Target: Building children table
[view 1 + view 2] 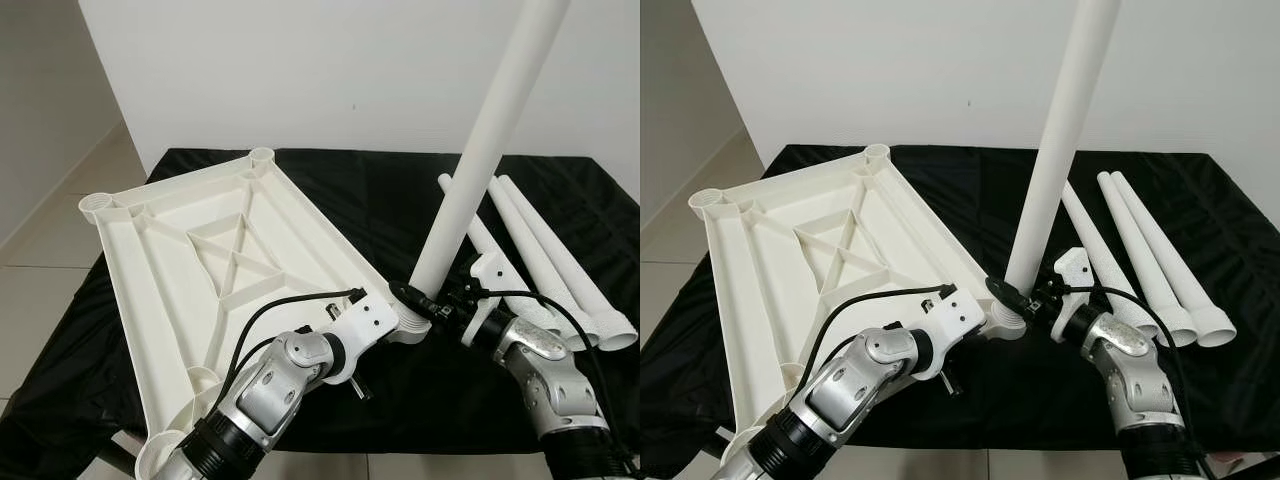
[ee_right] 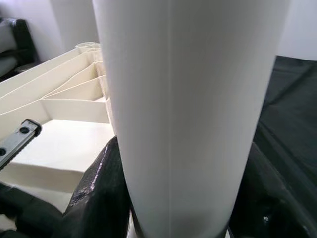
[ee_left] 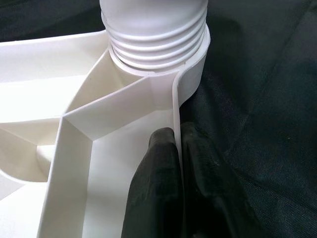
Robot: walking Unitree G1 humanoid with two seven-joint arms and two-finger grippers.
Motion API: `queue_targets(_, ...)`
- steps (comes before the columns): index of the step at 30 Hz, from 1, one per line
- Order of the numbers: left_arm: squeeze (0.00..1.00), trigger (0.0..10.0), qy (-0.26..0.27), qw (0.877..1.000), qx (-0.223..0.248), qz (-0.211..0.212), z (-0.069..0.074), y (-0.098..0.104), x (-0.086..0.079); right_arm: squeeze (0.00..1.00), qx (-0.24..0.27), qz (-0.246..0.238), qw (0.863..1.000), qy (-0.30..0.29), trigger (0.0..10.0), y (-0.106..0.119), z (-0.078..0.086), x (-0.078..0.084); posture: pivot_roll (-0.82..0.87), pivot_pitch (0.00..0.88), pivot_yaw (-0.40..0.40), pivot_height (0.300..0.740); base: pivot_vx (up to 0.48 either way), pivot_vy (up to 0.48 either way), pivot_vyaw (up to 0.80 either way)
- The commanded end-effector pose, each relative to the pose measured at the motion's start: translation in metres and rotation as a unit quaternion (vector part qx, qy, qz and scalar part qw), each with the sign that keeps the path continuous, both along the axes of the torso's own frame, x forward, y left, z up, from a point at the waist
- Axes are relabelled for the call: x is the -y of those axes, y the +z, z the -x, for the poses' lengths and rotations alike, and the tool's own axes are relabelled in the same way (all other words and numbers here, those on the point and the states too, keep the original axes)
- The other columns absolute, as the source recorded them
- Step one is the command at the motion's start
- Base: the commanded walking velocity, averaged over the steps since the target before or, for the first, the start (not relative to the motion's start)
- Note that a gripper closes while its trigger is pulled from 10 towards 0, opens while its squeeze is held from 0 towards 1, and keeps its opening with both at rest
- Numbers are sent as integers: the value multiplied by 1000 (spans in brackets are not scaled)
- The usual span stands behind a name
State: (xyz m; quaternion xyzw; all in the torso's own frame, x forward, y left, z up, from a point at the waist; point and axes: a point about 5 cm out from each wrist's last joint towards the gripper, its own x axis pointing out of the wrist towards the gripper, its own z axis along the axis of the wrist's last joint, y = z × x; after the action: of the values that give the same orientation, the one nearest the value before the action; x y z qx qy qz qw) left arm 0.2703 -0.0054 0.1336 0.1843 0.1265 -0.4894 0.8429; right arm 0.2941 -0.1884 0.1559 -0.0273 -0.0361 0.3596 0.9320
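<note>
Left eye view shows a black cloth spread over the work surface, and on it the biggest piece, a white plastic tabletop lying upside down with its ribbed underside facing up. It sits at an angle, tilted up on the robot's left, with round corner sockets at its four corners. The tabletop serves as the landmark here.

At the tabletop's corner nearest the robot's right side, a long white table leg stands up out of the corner socket, leaning slightly to the right and running out of the top of the view. In the left wrist view its threaded end sits in that socket with several threads showing above the rim.

Beyond that corner, to the right of the tabletop and apart from it, three spare legs lie side by side on the cloth, their flared ends toward the robot.

The right gripper is at the base of the upright leg, just above the socket, its black fingers closed around the tube on both sides. The left gripper is at the tabletop's edge beside the same corner, its two fingers pinched on the thin outer wall, one inside and one outside. A black cable loops over the left arm above the tabletop's near edge.
</note>
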Motion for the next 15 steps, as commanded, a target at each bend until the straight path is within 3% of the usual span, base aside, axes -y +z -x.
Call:
queue_targets(1,0,10000,8,1000,9,8,-1,3,-2,0,-1,-23,1000,-21,10000,0,2,-5,-141,40,38,740,0,0,0)
queue_targets(6,0,10000,8,1000,9,7,0,3,-2,0,10,-35,998,-54,10000,3,2,-10,-140,38,35,740,0,0,0)
queue_targets(9,0,10000,8,1000,9,7,0,2,-2,0,27,-51,990,-127,10000,7,-1,-17,-139,36,32,740,0,0,0)
queue_targets(15,0,10000,9,1000,9,7,-1,2,-2,0,42,-65,983,-166,10000,11,-1,-22,-134,30,27,740,0,0,0)
